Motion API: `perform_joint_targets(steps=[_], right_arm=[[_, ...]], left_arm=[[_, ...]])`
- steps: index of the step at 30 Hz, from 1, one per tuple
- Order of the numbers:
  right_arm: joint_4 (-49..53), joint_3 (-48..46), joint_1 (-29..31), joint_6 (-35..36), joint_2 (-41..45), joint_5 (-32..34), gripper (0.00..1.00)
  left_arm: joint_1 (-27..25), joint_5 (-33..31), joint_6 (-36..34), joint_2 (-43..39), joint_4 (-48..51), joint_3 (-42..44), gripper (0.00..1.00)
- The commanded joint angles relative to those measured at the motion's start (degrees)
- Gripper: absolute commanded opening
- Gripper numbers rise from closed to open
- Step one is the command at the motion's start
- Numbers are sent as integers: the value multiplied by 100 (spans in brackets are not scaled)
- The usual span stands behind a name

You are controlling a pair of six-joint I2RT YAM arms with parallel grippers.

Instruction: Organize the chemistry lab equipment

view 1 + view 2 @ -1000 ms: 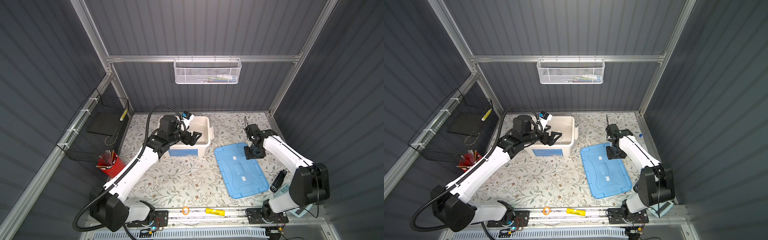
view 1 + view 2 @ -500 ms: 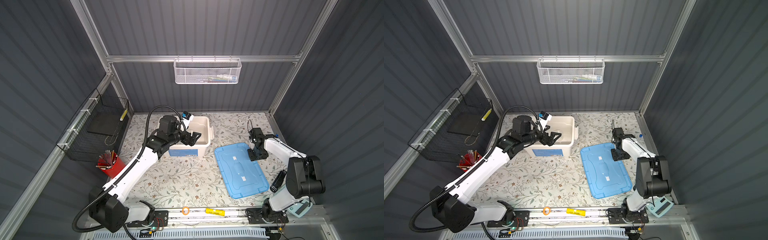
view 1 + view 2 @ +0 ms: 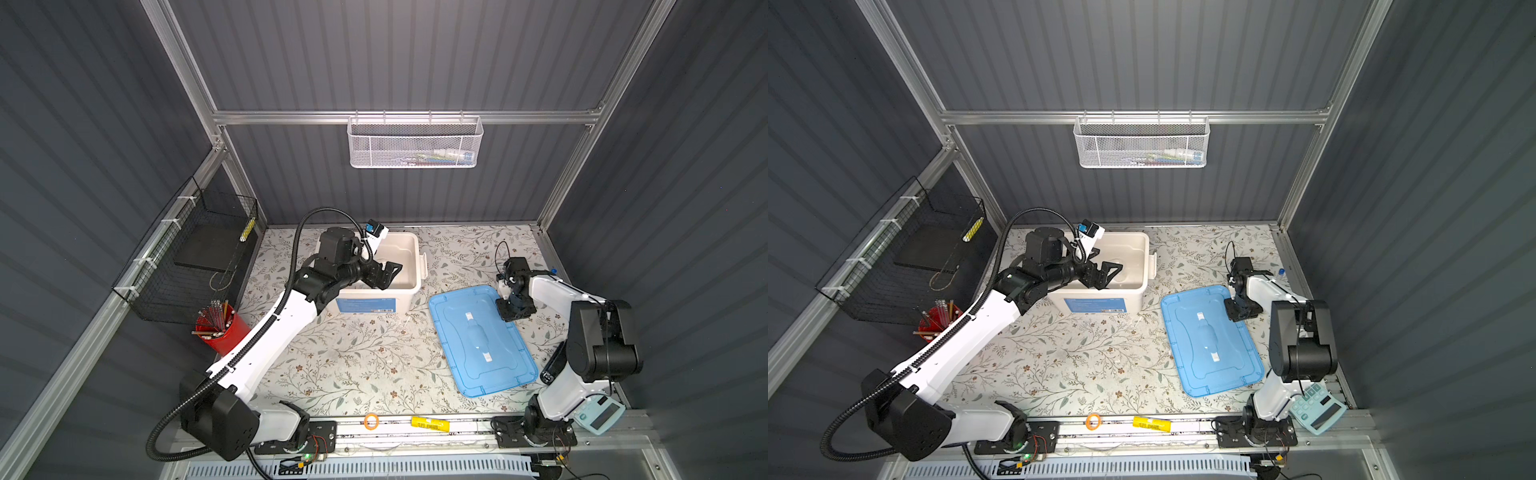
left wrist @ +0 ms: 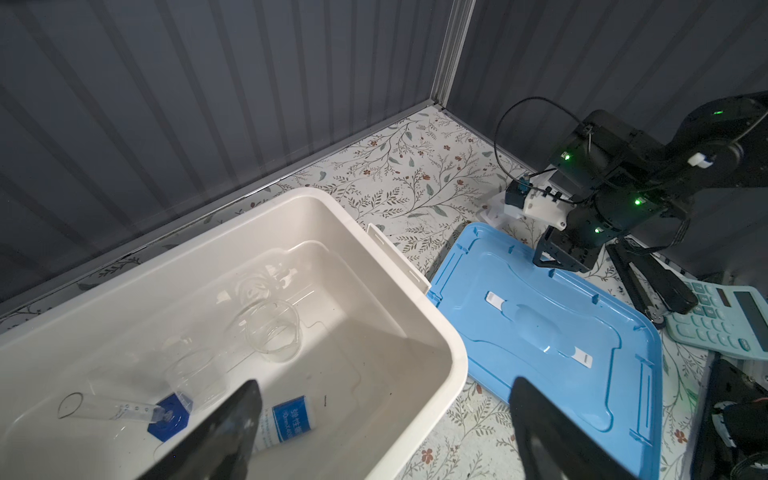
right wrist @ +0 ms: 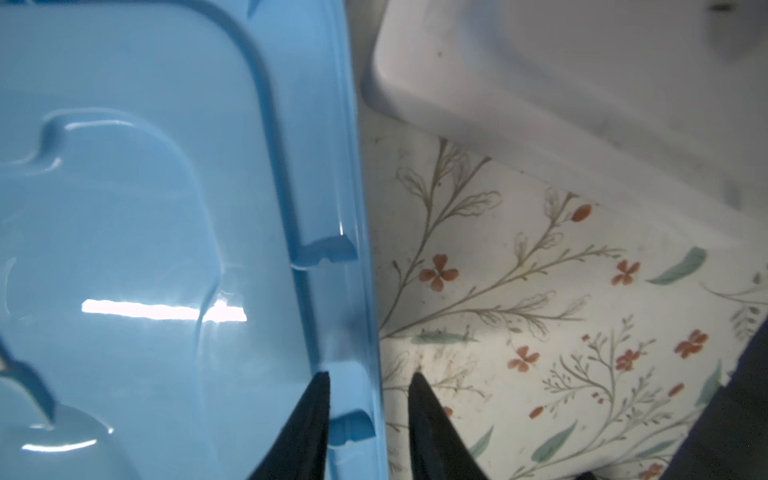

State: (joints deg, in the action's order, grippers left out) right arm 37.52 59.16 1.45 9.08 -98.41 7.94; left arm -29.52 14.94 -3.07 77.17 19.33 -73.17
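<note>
Table (image 3: 340,365), floral cover, carries everything. White storage bin (image 3: 409,297) stands at the back, left of centre, open. Its blue lid (image 3: 478,340) lies flat on the table just to the right, apart from the bin.

Left claw (image 3: 392,276) hovers over the bin's mouth, fingers spread wide, nothing between them. Right claw (image 5: 370,376) is down on the lid's right long edge near the back corner. One finger is over the lid's flange, the other outside on the table side, jaws narrowed round the rim. The right wrist view shows a sliver of table between rim and outer finger, so by my reading it is not pinching yet.

Contents of bin, left wrist view:
- clear beaker (image 4: 272,330);
- a second small clear vessel (image 4: 199,378), nearer the claw;
- a third vessel (image 4: 255,286), faint, farther in;
- graduated cylinder (image 4: 124,409), lying flat with its blue hexagonal base;
- white blue-labelled bottle (image 4: 286,422), lying beside the cylinder.

Outside the bin:
- a white block (image 5: 582,83) close by the lid, blurred — possibly the rack, cannot confirm;
- a tiny blue-capped item (image 3: 1282,272) by the right wall, too small to name.

Progress, judged: most glassware is stowed. Left to do — those two strays, if they belong, then lid onto bin. The right claw's position looks like the start of lifting the lid.
</note>
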Motion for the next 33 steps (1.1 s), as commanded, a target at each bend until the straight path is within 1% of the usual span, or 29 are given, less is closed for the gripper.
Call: perform_joint_targets(steps=[1, 7, 14, 25, 29, 33], right_arm=[[-16, 105, -31, 107, -122, -148, 33], [-62, 131, -32, 138, -273, -212, 27], [-56, 152, -31, 66, -312, -348, 16], [170, 219, 86, -125, 61, -469, 0], [242, 281, 246, -185, 321, -555, 0], [559, 568, 394, -314, 566, -458, 0]], left_arm=[[73, -39, -163, 86, 180, -254, 93], [112, -40, -185, 132, 237, -328, 93], [148, -39, -212, 122, 264, -356, 93], [174, -69, -209, 10, 255, -252, 93], [174, -84, -212, -83, 246, -188, 93], [174, -123, -203, -196, 238, -122, 93]])
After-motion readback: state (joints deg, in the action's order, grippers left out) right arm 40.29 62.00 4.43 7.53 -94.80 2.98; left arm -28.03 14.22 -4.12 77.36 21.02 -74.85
